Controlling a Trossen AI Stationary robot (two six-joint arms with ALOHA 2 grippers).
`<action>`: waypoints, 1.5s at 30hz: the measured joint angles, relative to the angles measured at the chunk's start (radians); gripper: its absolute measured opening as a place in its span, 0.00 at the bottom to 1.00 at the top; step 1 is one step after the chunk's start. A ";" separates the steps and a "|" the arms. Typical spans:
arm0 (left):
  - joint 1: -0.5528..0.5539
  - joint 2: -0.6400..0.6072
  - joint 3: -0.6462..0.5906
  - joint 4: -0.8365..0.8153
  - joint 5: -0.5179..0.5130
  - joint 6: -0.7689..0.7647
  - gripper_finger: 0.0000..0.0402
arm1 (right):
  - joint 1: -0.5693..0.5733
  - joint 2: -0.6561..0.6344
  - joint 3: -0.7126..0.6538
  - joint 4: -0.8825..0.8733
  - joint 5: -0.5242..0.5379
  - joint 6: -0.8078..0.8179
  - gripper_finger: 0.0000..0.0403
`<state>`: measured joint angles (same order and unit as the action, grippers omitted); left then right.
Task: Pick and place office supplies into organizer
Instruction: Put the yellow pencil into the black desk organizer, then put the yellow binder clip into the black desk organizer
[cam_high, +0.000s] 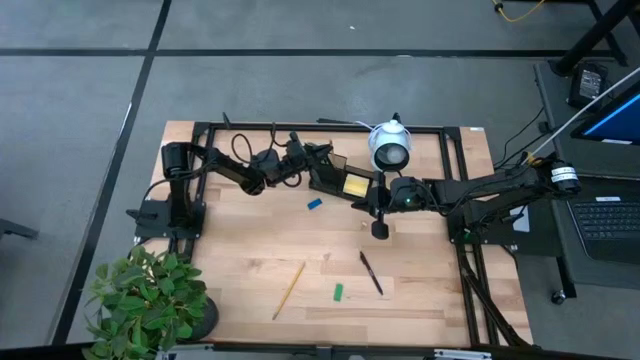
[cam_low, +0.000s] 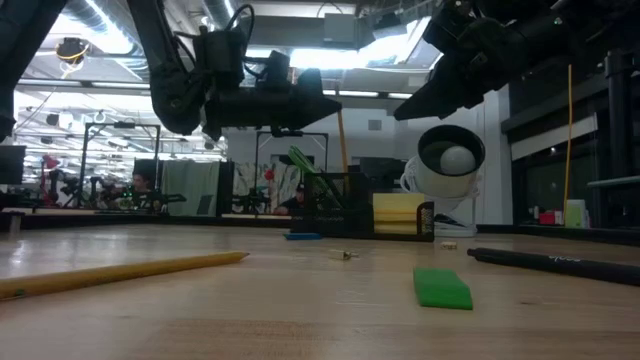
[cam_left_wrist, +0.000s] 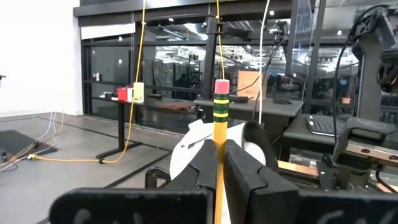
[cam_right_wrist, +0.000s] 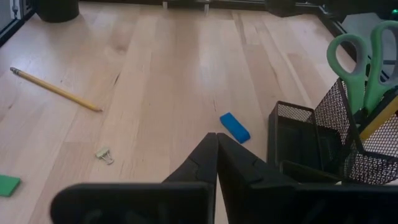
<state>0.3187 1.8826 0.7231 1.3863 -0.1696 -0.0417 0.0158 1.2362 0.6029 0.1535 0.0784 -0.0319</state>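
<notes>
My left gripper hovers over the black mesh organizer and is shut on a wooden pencil. The organizer holds green-handled scissors and a yellow sticky-note pad. My right gripper is shut and empty, just right of the organizer, above the table. Lying flat on the table are a second pencil, a black pen, a green piece and a blue piece. My left gripper pinches the pencil's shaft between its two fingers, a little below the pink eraser end. The fingers come level from the table's left and lie across the pencil. The pencil stands upright, eraser up. Its lower end, down at the organizer, is hidden.
A white round lens-faced device stands right behind the organizer. A potted plant sits at the near left corner. A small clip lies on the wood. A black frame edges the table's far side.
</notes>
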 joint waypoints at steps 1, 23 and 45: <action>0.000 0.000 0.000 -0.001 0.002 -0.001 0.01 | 0.000 0.000 0.000 0.001 0.000 0.000 0.03; 0.000 0.000 0.000 -0.043 0.008 -0.011 0.17 | 0.000 0.000 0.001 0.019 0.000 0.000 0.03; -0.013 -0.083 0.000 -0.011 0.043 0.108 0.22 | 0.000 0.000 0.001 0.018 0.000 -0.002 0.03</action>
<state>0.3057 1.7999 0.7231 1.3756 -0.1268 0.0665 0.0160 1.2363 0.6037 0.1715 0.0780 -0.0341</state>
